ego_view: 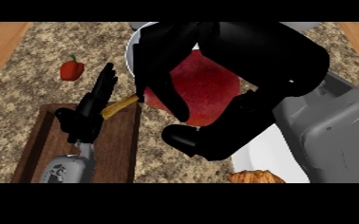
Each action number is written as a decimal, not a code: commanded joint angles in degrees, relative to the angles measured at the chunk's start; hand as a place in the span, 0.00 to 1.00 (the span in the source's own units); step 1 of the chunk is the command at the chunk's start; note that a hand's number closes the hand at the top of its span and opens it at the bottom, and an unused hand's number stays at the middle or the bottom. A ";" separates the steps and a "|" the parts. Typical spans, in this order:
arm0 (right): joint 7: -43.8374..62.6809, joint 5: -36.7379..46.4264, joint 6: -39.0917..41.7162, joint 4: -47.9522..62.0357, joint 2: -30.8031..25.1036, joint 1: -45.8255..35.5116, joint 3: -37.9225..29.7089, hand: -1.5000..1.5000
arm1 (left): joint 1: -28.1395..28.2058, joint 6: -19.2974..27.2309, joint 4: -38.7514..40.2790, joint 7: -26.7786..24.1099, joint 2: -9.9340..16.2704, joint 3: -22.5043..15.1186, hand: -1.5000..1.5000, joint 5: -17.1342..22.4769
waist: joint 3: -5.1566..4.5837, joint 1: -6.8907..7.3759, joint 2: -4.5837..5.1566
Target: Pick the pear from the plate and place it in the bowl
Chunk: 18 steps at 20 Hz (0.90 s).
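Note:
My right hand (259, 52) fills the middle of the head view, raised close to the camera. It is shut on a red pear (207, 90), with fingers curled over its left side and the thumb below it. The pear's yellow-brown stem (120, 106) sticks out to the left. A white curved rim (129, 47) shows behind the fingers at the upper left; the hand hides most of it, so I cannot tell whether it is the bowl or the plate. A white surface (263, 156) lies under the hand at the lower right. My left hand (88, 118) rests open at the lower left, fingers up.
A dark wooden tray (42, 142) lies at the lower left under the left hand. A red bell pepper (71, 69) sits on the speckled counter at the left. A brown pastry-like item (256, 176) lies at the lower edge.

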 commanded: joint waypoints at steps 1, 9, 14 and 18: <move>-8.09 12.42 -1.95 10.21 -0.35 -5.47 0.97 1.00 | 0.04 0.17 -2.65 2.71 -0.16 -1.21 0.50 -0.68 | 0.02 1.12 0.26; -27.38 28.42 -12.94 30.63 0.89 -5.60 5.18 1.00 | -2.11 0.61 -0.85 2.50 -0.54 -0.21 0.50 -0.74 | 0.03 0.75 0.48; -33.74 34.81 -20.53 44.78 4.42 -9.22 6.06 1.00 | -3.75 -2.30 0.78 2.62 1.86 2.44 0.50 1.73 | 0.01 0.97 0.53; -38.58 36.05 -23.93 57.60 5.61 -14.54 2.64 1.00 | -0.25 -2.97 -0.67 -0.02 1.69 1.53 0.50 1.47 | 0.01 1.45 0.49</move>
